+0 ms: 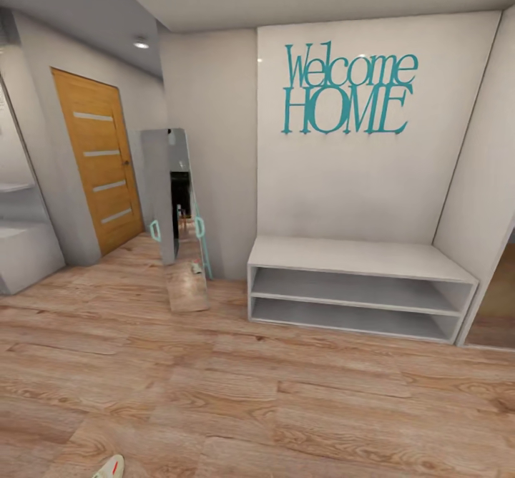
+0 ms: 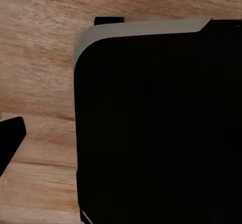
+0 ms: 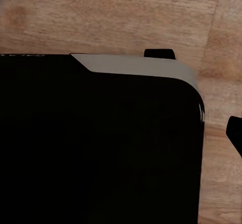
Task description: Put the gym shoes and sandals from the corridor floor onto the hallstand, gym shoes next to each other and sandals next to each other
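1. At the very near edge of the head view, a gym shoe (image 1: pixel 109 467) is cut off by the picture's edge; only its white toe with an orange-red patch shows, lying on the corridor floor (image 1: pixel 286 406).
2. In both wrist views a large black body with a pale grey rim (image 2: pixel 146 26) hides most of the floor. It is too dark to say what it is.
3. A small dark tip (image 2: pixel 11 138) comes in at the edge of the left wrist view and another one (image 3: pixel 235 133) in the right wrist view. I cannot tell if the fingers of either gripper are open or closed, nor where the shoe lies from them.
4. Further away, a long low white bench (image 1: pixel 357 288) with two open slots stands against the wall.
5. A leaning mirror (image 1: pixel 179 213) stands left of the bench, and a wooden door (image 1: pixel 96 159) beyond it
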{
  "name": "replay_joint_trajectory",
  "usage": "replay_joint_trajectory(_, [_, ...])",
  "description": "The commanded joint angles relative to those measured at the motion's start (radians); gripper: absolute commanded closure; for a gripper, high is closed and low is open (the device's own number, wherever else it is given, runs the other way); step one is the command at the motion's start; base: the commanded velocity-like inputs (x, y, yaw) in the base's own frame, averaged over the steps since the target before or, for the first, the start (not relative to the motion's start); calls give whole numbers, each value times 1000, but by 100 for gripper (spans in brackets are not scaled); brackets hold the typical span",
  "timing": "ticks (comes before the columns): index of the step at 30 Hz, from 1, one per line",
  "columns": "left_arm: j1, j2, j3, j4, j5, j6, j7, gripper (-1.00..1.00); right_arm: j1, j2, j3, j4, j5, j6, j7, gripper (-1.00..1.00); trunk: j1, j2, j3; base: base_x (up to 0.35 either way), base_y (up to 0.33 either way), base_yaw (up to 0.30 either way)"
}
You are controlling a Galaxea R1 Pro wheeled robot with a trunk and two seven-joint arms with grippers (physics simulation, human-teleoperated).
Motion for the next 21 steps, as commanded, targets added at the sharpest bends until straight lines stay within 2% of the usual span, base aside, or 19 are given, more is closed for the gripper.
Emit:
replay_joint_trajectory(1, [0, 1, 0, 0, 0, 1, 0, -100, 0, 0, -1, -1, 0, 1, 0, -100, 0, -1, -1, 0, 176, 0])
replay_joint_trajectory(14, [0, 1, 0, 0, 0, 1, 0, -100, 0, 0, -1, -1, 0, 0, 0, -100, 0, -1, -1, 3, 39, -4])
replay_joint_trajectory(21, [-1, 1, 0, 0, 1, 1, 0, -100, 0, 0, -1, -1, 0, 0, 0, -100, 0, -1, -1, 103, 152, -172])
